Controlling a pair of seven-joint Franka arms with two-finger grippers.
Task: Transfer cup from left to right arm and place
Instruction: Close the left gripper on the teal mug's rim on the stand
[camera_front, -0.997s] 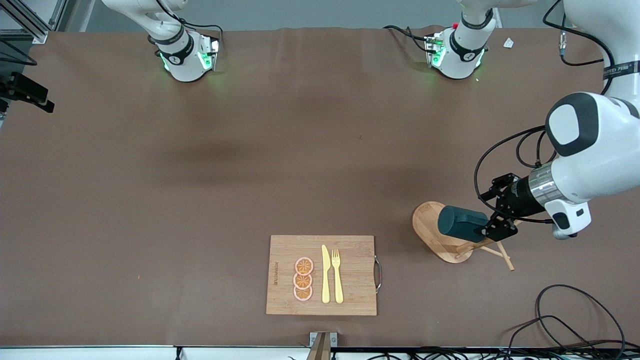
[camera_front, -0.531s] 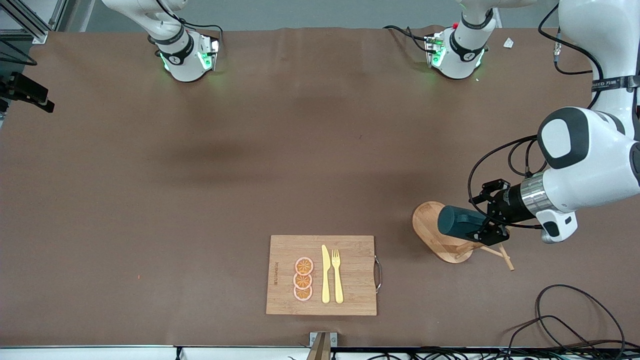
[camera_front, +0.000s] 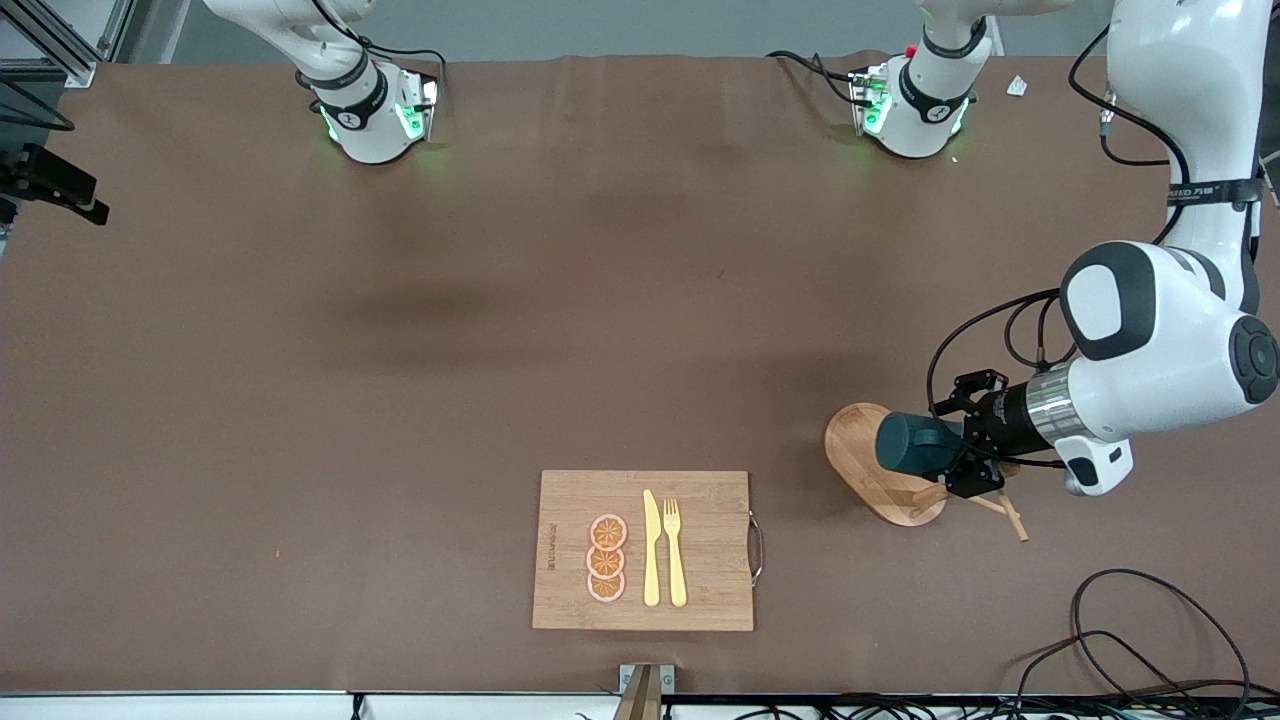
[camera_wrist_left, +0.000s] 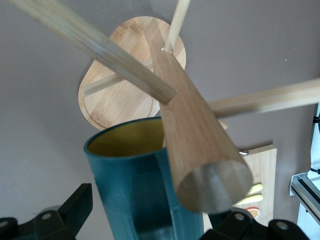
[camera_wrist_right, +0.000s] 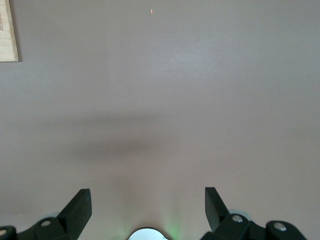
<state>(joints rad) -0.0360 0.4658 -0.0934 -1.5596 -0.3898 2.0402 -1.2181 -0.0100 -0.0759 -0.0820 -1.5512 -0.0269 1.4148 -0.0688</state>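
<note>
The dark teal cup (camera_front: 912, 444) hangs on its side on a wooden mug stand (camera_front: 868, 470), near the left arm's end of the table. In the left wrist view the cup (camera_wrist_left: 125, 175) shows its ochre inside, beside the stand's thick post (camera_wrist_left: 200, 150). My left gripper (camera_front: 962, 462) is open, with one finger on each side of the cup (camera_wrist_left: 150, 212) and a gap at the finger that shows. My right gripper (camera_wrist_right: 147, 205) is open and empty over bare table near its own base. It is at the left edge of the front view.
A bamboo cutting board (camera_front: 700, 500) with a yellow knife, a fork and three orange slices lies near the front edge; its corner shows in the right wrist view (camera_wrist_right: 7, 30). The stand's thin pegs (camera_wrist_left: 100, 47) stick out around the cup. Cables (camera_front: 1150, 640) lie at the front corner.
My left gripper has slid along the cup toward its base, so less of the cup shows. The left arm's elbow has swung. The cup and the stand have not moved.
</note>
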